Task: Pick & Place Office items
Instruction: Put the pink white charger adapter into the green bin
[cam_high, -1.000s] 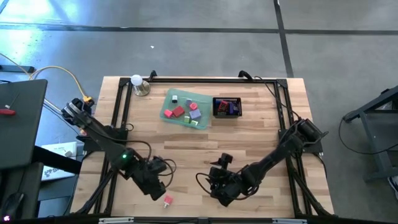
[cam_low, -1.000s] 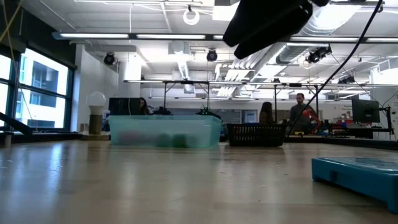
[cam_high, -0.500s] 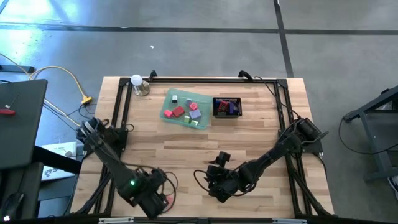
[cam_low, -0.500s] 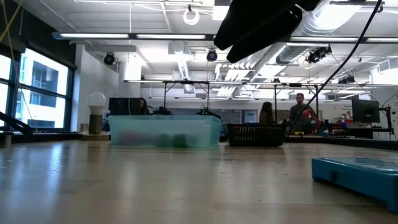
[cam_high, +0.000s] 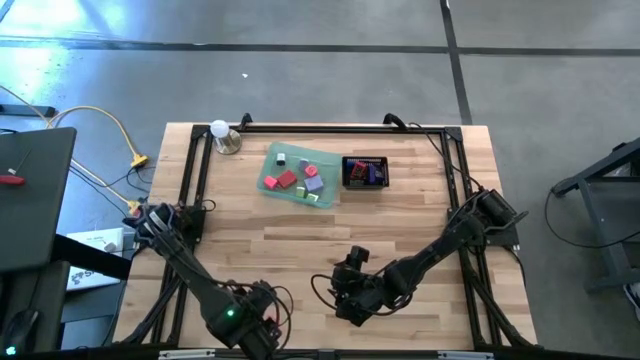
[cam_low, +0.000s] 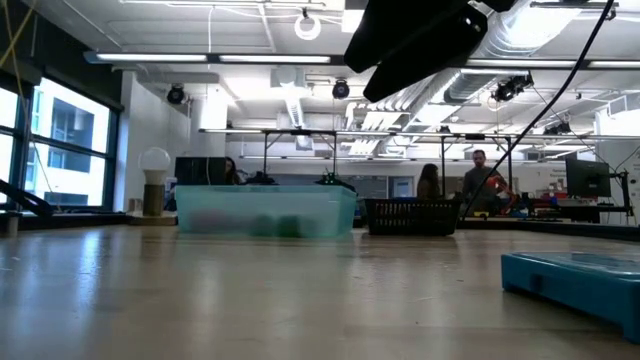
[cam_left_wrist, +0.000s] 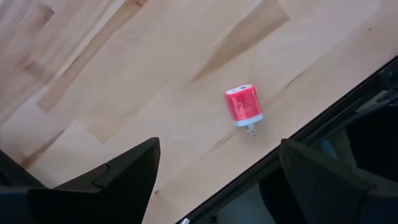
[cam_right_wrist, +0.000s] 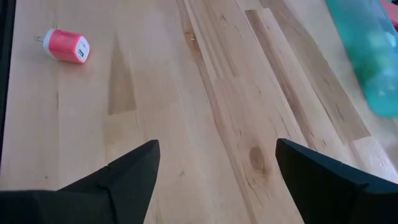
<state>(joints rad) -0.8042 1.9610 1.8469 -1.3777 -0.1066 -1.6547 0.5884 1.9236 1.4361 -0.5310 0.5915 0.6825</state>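
Note:
A small red item with a white end (cam_left_wrist: 244, 106) lies on its side on the wood close to the table's near edge; it also shows as the red item (cam_right_wrist: 65, 45) in the right wrist view. My left gripper (cam_left_wrist: 217, 186) hangs open above it, pointing down, one finger on either side and clear of it; from above, my left gripper (cam_high: 258, 325) is at the near left. My right gripper (cam_high: 345, 300) waits open near the table's middle front, slanted toward the red item. Several more office items lie in the green tray (cam_high: 300, 173) and the black basket (cam_high: 365, 172).
The black table frame (cam_left_wrist: 323, 118) runs just on the near side of the red item. A teal object (cam_low: 575, 282) lies on the table close to the low camera. A lamp bulb (cam_high: 220, 130) stands at the far left. People show in the room behind the table.
My left gripper has moved toward the table's near edge and tipped to point straight down, ending over the red item. Its fingers have stayed open. The red item has not moved.

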